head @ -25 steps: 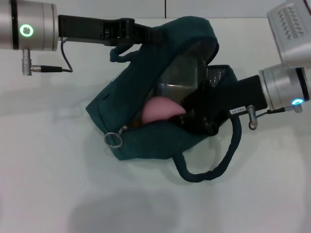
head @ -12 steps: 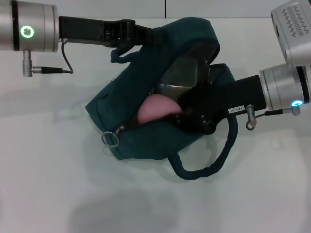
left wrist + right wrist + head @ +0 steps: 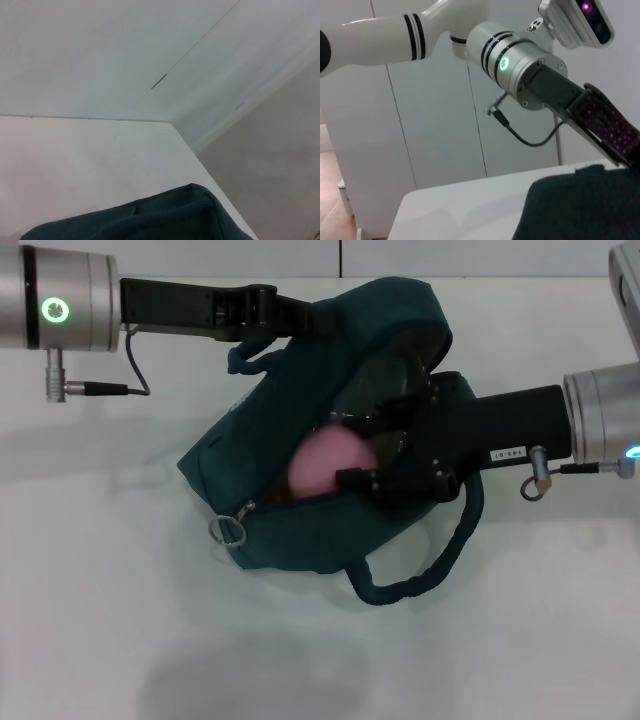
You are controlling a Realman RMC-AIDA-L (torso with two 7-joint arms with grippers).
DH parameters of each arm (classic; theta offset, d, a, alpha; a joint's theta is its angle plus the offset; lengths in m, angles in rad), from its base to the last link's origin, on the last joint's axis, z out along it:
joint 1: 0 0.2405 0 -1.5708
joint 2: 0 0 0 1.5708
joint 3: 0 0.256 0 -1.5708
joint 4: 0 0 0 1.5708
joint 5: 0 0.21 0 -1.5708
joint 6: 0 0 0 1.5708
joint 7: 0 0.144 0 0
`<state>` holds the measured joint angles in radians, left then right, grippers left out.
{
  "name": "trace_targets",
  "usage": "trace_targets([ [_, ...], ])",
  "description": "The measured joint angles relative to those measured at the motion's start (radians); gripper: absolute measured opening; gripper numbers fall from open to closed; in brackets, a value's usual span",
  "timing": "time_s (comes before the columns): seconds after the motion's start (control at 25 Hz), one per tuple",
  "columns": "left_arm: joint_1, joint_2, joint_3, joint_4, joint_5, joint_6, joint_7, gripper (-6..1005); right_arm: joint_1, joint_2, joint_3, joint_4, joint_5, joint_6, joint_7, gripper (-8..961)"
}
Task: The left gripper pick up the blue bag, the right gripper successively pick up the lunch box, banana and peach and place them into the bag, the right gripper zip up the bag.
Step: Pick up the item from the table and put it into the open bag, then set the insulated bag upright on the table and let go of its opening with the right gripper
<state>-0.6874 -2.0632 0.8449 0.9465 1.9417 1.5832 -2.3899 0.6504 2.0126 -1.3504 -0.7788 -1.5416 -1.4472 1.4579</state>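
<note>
Head view: at frame centre, the blue bag (image 3: 300, 530) is seen lying open on the white table (image 3: 100, 620), a peach (image 3: 330, 465) inside, beside the open right gripper (image 3: 365, 455); behind, its rim is clamped by the left gripper (image 3: 325, 315).

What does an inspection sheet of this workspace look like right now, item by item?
Surface: white table, bare where visible.
Job's things: blue bag lies unzipped, zipper pull at its near end; pink peach sits in the opening. Lunch box partly visible inside the bag; banana not visible.
Clutter: nothing seen.
End effectors: left end effector shut on the bag's upper rim; right end effector open at the opening, beside the peach.
Cables: thin lead at each wrist.
Surroundings: white wall panels behind.
</note>
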Motion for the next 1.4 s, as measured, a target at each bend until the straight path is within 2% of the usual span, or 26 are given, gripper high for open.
trace_targets([
  [0.12, -0.002, 0.0, 0.001, 0.0, 0.0, 0.0, -0.002, 99, -0.001, 0.0, 0.0, 0.0, -0.043, 0.006, 0.039, 607],
  [0.28, -0.006, 0.0, 0.0, 0.0, 0.0, 0.0, -0.003, 99, -0.014, 0.001, 0.032, -0.004, -0.061, -0.034, 0.05, 691],
  [0.48, -0.006, 0.0, -0.002, -0.001, 0.0, -0.003, -0.003, 99, -0.154, 0.0, 0.198, -0.105, 0.033, -0.216, -0.058, 797],
  [0.6, -0.007, 0.001, -0.003, -0.002, 0.0, -0.004, -0.004, 100, -0.241, -0.017, 0.271, -0.172, 0.033, -0.257, -0.065, 841],
  [0.8, -0.001, 0.005, -0.003, -0.003, 0.0, -0.007, -0.006, 100, -0.349, -0.056, 0.368, -0.176, -0.005, -0.293, -0.054, 847],
  [0.88, -0.001, 0.006, -0.004, -0.003, 0.0, -0.008, -0.007, 100, -0.359, -0.059, 0.37, -0.167, -0.032, -0.28, -0.047, 848],
  [0.96, -0.002, 0.006, -0.004, -0.004, 0.0, -0.011, -0.008, 100, -0.357, -0.055, 0.367, -0.144, -0.092, -0.254, -0.032, 848],
  [1.08, -0.007, 0.006, -0.004, -0.005, 0.0, -0.018, -0.009, 100, -0.317, -0.03, 0.368, -0.077, -0.205, -0.217, -0.021, 848],
  [1.2, -0.007, 0.006, -0.004, -0.005, 0.0, -0.02, -0.01, 101, -0.242, -0.004, 0.364, 0.009, -0.283, -0.156, -0.024, 847],
  [1.4, -0.005, 0.006, -0.004, -0.005, 0.0, -0.02, -0.011, 101, -0.105, 0.005, 0.352, 0.168, -0.279, -0.039, -0.042, 847],
])
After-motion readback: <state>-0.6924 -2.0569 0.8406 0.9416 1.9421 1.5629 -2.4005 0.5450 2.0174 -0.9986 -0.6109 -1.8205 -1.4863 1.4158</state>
